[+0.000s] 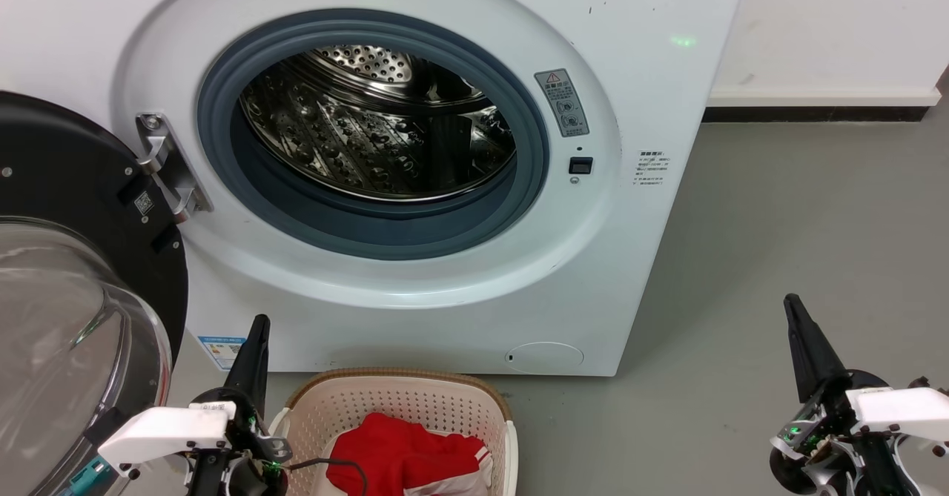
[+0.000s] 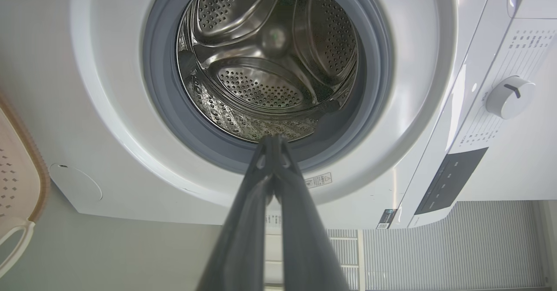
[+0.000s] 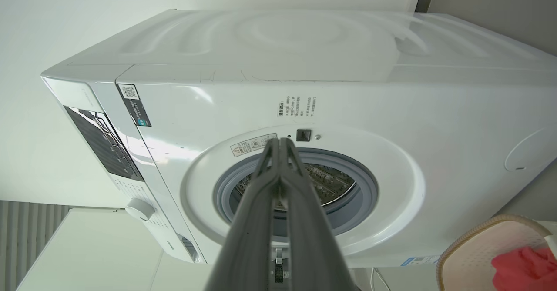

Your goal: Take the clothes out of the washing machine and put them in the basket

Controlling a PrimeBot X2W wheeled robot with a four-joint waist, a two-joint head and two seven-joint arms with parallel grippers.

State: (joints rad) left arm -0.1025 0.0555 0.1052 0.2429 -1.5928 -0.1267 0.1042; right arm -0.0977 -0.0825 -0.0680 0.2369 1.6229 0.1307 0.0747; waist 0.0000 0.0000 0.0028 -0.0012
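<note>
The washer (image 1: pixel 652 96) is standing empty, and the clothes (image 1: pixel 404 455) are lying in the basket (image 1: pixel 393 403). The left claw (image 1: pixel 260 323) and right claw (image 1: pixel 792 303) are hovering closed and empty. The job is looking done.

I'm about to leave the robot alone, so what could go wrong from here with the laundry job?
The open door stands beside the left gripper; swinging that arm outward could strike its glass.
A dark cable by the left wrist loops over the basket above the clothes; lifting the arm might snag it.
The drum looks empty, but its front lip is hidden behind the grey ring, so a garment could be missed.
</note>
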